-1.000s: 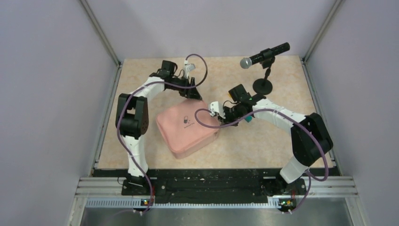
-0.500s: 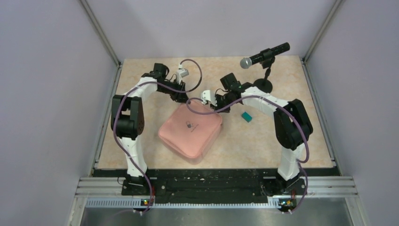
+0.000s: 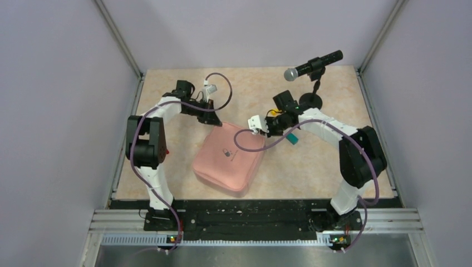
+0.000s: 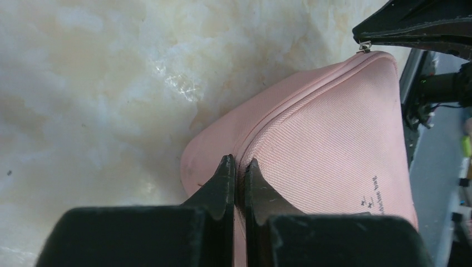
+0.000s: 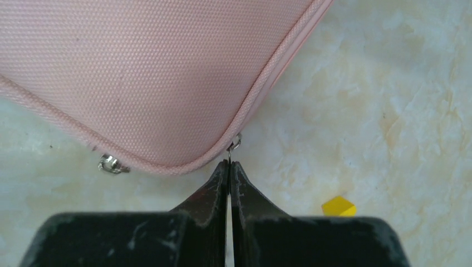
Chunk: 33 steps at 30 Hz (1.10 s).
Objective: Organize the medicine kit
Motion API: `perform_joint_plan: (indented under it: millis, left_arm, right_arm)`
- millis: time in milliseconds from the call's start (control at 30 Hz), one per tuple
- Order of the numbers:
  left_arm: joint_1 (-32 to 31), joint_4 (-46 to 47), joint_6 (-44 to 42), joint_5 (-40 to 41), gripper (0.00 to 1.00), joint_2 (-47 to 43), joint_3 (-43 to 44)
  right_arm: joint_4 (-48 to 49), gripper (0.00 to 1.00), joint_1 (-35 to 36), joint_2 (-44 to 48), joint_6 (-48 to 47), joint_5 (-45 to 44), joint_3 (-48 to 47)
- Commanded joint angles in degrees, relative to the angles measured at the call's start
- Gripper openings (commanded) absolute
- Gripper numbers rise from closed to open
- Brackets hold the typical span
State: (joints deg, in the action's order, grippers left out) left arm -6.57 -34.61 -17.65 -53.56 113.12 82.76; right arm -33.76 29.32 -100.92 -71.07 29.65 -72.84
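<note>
The medicine kit (image 3: 228, 158), a pink zipped fabric case with a small logo on its lid, lies shut mid-table. My left gripper (image 3: 216, 120) is at its far left corner. In the left wrist view the left gripper (image 4: 238, 162) is shut on the seam of the medicine kit (image 4: 323, 139). My right gripper (image 3: 261, 133) is at the far right corner. In the right wrist view the right gripper (image 5: 229, 163) is shut on a thin metal zipper pull (image 5: 236, 142) at the rounded corner of the medicine kit (image 5: 156, 67). A second zipper pull (image 5: 111, 164) lies loose along the edge.
A microphone (image 3: 311, 65) on a round black stand (image 3: 310, 101) is at the back right. A small teal block (image 3: 291, 139) lies right of the kit, under the right arm. A small yellow piece (image 5: 338, 207) lies on the marbled table near the right gripper. Grey walls enclose the table.
The left gripper has closed on the kit's far left corner. The kit has turned and slid slightly toward the near edge. The right arm shifted while staying shut.
</note>
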Motion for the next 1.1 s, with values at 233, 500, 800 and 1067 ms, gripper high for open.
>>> perform_joint_plan:
  millis: [233, 500, 800, 1067]
  left_arm:
    - [7.84, 9.96, 18.38, 11.8, 0.0, -6.27, -8.85]
    - [8.0, 18.59, 31.92, 15.06, 0.0, -11.12, -19.12]
    - [8.87, 11.53, 24.33, 17.03, 0.11, -11.48, -7.75]
    - [8.86, 8.05, 20.15, 18.53, 0.38, -6.95, 7.16]
  right_arm:
    - [-7.76, 0.0, -2.01, 12.61, 0.84, 0.44, 10.93]
    - [-3.3, 0.0, 3.42, 15.05, 17.91, 9.75, 15.13]
    - [-1.01, 0.54, -2.54, 20.49, 31.65, 6.97, 3.35]
    - [5.22, 0.67, -3.11, 27.9, 46.75, -3.55, -4.73]
